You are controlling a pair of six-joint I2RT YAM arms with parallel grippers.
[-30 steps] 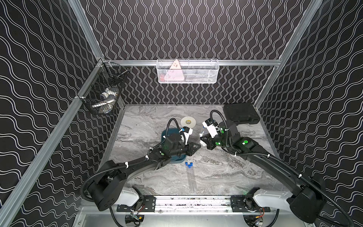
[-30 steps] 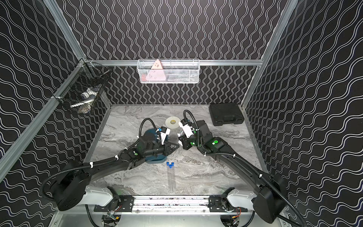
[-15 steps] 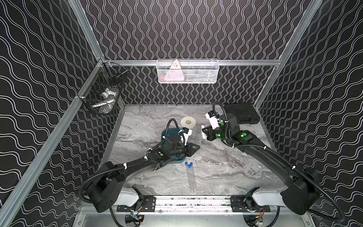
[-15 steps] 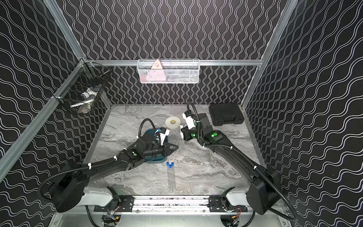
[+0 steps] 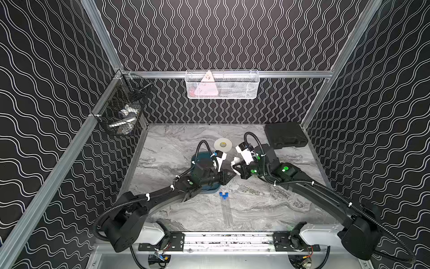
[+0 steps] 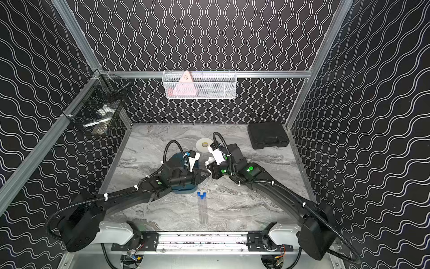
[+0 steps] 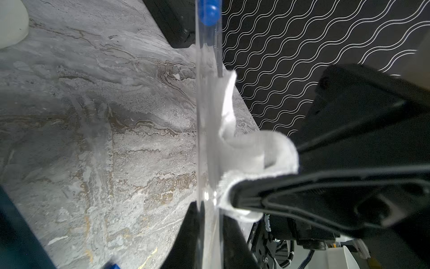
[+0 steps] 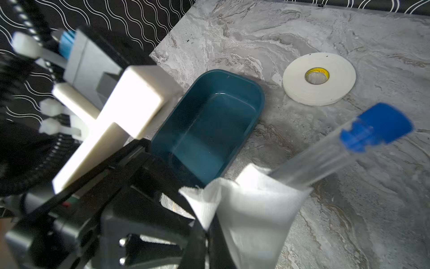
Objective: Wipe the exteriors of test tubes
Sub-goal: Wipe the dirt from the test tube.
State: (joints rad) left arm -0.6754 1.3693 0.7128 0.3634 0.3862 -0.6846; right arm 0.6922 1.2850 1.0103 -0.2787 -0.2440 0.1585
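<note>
1. My left gripper (image 7: 207, 210) is clamped on one tube (image 7: 207, 111).
2. My right gripper (image 5: 235, 168) pinches the tissue (image 8: 251, 209) against that tube.
3. Other tubes (image 5: 226, 209) lie flat near the tray (image 8: 261, 97).

Probably a robot test cell: patterned walls (image 5: 221, 35), aluminium frame (image 5: 290, 74), marble tabletop (image 5: 256, 205).

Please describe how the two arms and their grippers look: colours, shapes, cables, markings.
The left arm and right arm are slim black links on white bases. Ribbed black cables loop over the wrists, bound by white ties. Green lights glow on the links. The left gripper and right gripper have black tapering jaws and carry white camera blocks.
</note>
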